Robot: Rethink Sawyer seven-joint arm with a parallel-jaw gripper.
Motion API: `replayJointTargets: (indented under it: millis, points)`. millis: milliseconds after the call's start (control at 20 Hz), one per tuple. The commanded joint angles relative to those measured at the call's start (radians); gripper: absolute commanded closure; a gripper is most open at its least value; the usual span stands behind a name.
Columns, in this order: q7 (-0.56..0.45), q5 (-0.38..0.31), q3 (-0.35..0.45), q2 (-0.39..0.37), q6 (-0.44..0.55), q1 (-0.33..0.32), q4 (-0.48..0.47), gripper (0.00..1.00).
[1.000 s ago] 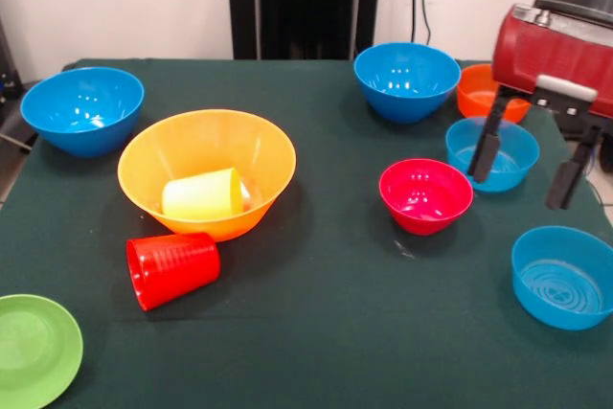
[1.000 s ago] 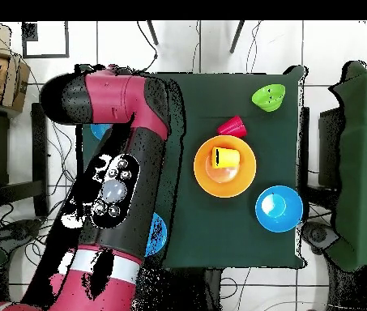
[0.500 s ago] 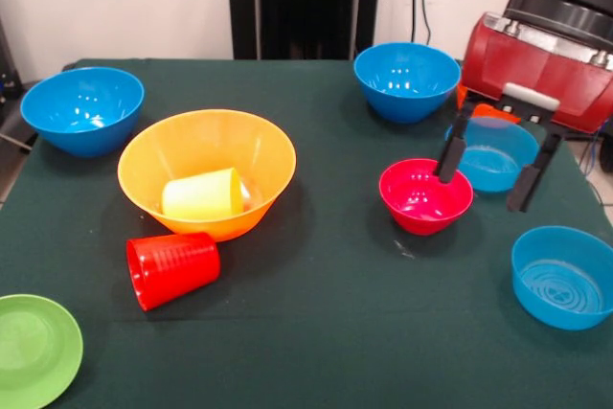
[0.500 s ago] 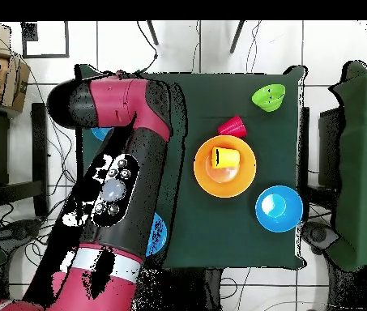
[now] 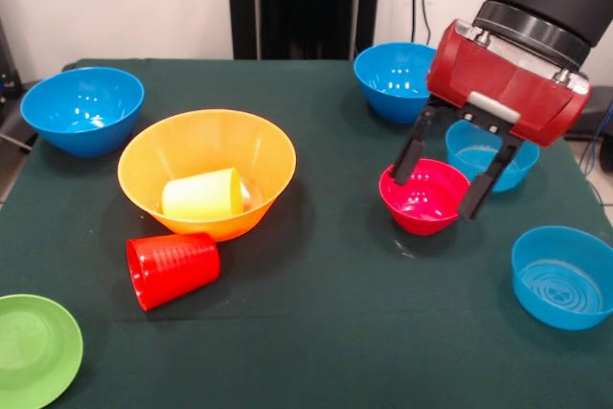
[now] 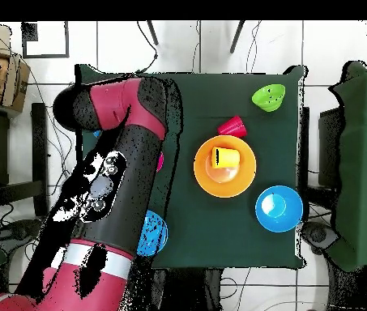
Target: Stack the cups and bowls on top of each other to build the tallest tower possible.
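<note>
The tool (image 5: 442, 175) hangs spread wide and grasping nothing, its two dark fingers (image 5: 407, 153) high above the table, nearer the front camera than the pink-red bowl (image 5: 424, 196), not over it. That bowl sits on the green desk (image 5: 326, 313), between the big yellow-orange bowl (image 5: 206, 171) and a pale blue bowl (image 5: 562, 277). The yellow cup (image 5: 202, 194) lies on its side inside the big bowl; the red cup (image 5: 173, 267) lies tipped just in front of it. In the overhead view the arm (image 6: 117, 174) hides the tool.
</note>
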Motion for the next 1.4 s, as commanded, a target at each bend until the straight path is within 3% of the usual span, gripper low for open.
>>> replayJointTargets:
  millis: [50, 300, 500, 850, 1400]
  points:
    - [-0.068, -0.113, 0.027, 0.066, 0.069, 0.018, -0.065, 0.0]
    - [-0.079, -0.026, 0.157, 0.011, 0.141, -0.037, -0.017, 0.0]
    - [-0.084, 0.069, 0.326, -0.049, 0.089, -0.11, 0.085, 0.0]
    - [-0.08, 0.096, 0.429, -0.083, 0.015, -0.158, 0.147, 0.0]
    - [-0.086, 0.035, 0.462, -0.085, -0.025, -0.171, 0.128, 0.0]
